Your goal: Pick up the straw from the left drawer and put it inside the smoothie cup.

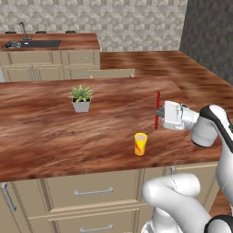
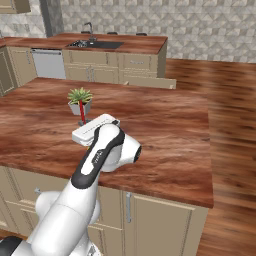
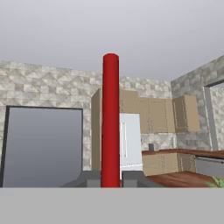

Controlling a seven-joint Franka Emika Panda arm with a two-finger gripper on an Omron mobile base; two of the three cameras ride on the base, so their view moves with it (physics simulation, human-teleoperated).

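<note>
Claw [image 1: 158, 112] is pinched on the thin straight red straw [image 1: 157, 109], held upright at right-centre of the left base view, up and right of the small yellow tapered cup [image 1: 140, 144] on the brown wood tabletop [image 1: 54, 132]. Looks light, rigid, slick. Grip sits near the middle of the shaft; likely to pivot, so lower it slowly.

The thin straight red straw [image 1: 157, 110] stands upright above the wooden counter, clamped near its middle between the closed fingers of the two-finger gripper [image 1: 159, 113]. In the hand view the red stick [image 3: 110, 120] rises vertically between the fingertips. The small yellow tapered smoothie cup [image 1: 140, 144], marked reddish-orange on its side, stands upright on the counter near the front edge, below and slightly left of the straw, apart from it.
</note>
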